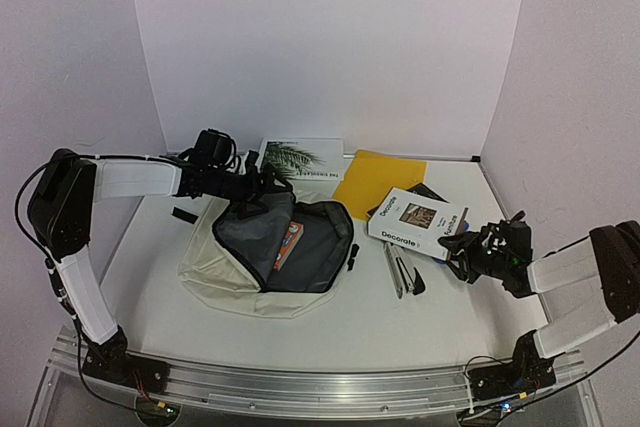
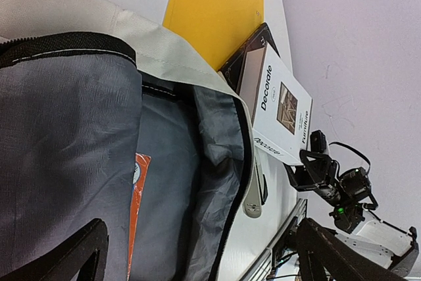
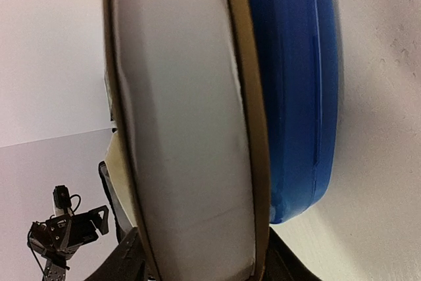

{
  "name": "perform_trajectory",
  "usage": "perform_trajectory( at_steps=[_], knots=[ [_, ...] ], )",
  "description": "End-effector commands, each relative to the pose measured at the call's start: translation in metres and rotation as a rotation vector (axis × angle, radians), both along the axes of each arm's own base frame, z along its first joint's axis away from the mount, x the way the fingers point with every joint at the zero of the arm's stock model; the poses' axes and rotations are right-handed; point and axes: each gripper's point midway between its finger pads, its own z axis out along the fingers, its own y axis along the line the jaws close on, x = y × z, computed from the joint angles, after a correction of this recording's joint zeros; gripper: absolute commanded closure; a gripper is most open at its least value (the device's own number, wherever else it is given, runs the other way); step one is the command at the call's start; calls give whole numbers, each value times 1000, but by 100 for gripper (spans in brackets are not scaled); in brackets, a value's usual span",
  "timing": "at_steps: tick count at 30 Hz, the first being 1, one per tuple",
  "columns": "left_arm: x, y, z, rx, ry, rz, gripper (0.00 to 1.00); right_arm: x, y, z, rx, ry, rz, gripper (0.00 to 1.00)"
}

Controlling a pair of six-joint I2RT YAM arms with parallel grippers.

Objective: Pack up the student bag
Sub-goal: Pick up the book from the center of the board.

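The student bag (image 1: 225, 267), cream with a grey lining, lies open in the middle of the table, with an orange item (image 1: 288, 244) inside. My left gripper (image 1: 268, 185) is at the bag's far rim. In the left wrist view it (image 2: 200, 245) stands wide open over the grey lining (image 2: 72, 136). My right gripper (image 1: 462, 247) is at the near right corner of a white "Decorate" book (image 1: 415, 217). In the right wrist view it (image 3: 204, 258) is closing on the book's page edge (image 3: 184, 129), with a blue thing (image 3: 296, 97) beside it.
A yellow folder (image 1: 380, 182) and a dark flat item (image 1: 428, 190) lie behind the book. A white book with a palm picture (image 1: 300, 159) lies at the back. A stapler lies right of the bag. A black buckle (image 1: 183, 214) lies on the left.
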Motion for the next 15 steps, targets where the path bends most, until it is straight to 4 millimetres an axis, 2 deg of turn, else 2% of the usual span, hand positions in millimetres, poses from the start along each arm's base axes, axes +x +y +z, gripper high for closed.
perform_trajectory(
  at_steps=[1,5,10,15],
  knots=[
    [9,-3,13,-12,-42,9,0,2,0,19,33,-63,-21,55],
    [9,1,19,-5,-66,21,0,2,-3,41,63,-112,-50,64],
    [12,3,28,2,-98,34,0,2,-11,84,54,-211,-92,68],
    [11,1,48,-28,-145,21,0,3,-14,138,51,-348,-100,72]
  ],
)
